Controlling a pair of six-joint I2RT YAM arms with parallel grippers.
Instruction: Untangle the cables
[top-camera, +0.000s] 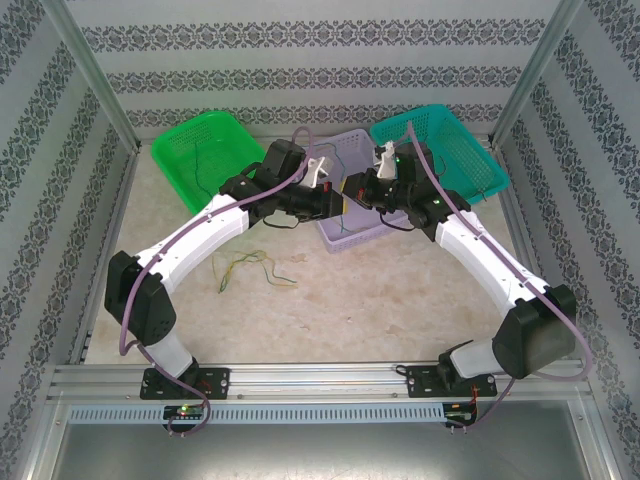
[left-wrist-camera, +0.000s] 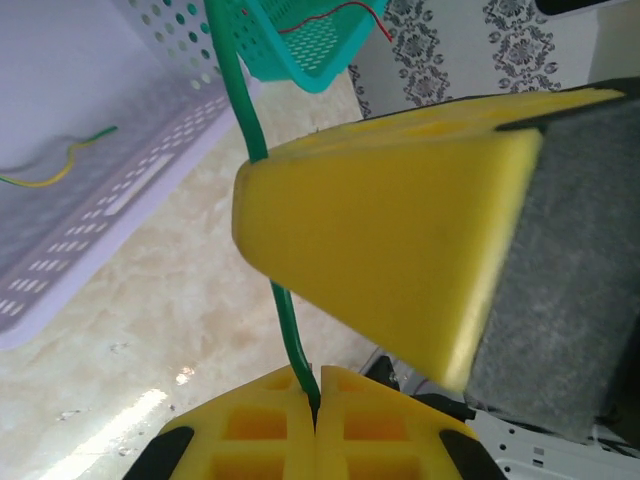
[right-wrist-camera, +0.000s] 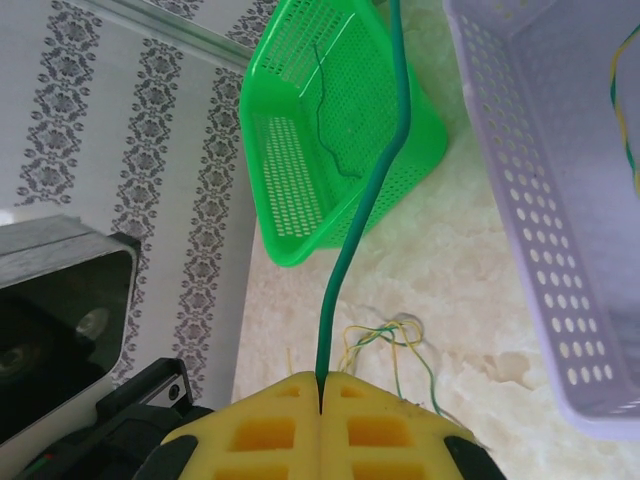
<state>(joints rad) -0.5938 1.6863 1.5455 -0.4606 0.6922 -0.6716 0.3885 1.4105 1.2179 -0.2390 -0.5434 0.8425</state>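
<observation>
One green cable (right-wrist-camera: 327, 320) runs between my two grippers, pinched at each end. My right gripper (right-wrist-camera: 320, 382) is shut on it, and so is my left gripper (left-wrist-camera: 316, 402), where the green cable (left-wrist-camera: 291, 335) rises behind the right gripper's yellow finger (left-wrist-camera: 380, 250). Both grippers, left (top-camera: 337, 201) and right (top-camera: 358, 190), meet over the purple basket (top-camera: 340, 240). A tangle of yellow and green cables (top-camera: 250, 268) lies on the table; the same tangle (right-wrist-camera: 392, 340) lies beyond my right jaws.
A green basket (top-camera: 205, 150) at back left holds a dark wire (right-wrist-camera: 330, 110). A teal basket (top-camera: 445, 150) at back right holds a red wire (left-wrist-camera: 330, 15). A yellow-green wire (left-wrist-camera: 60, 165) lies in the purple basket (left-wrist-camera: 120, 200). Patterned walls enclose the table.
</observation>
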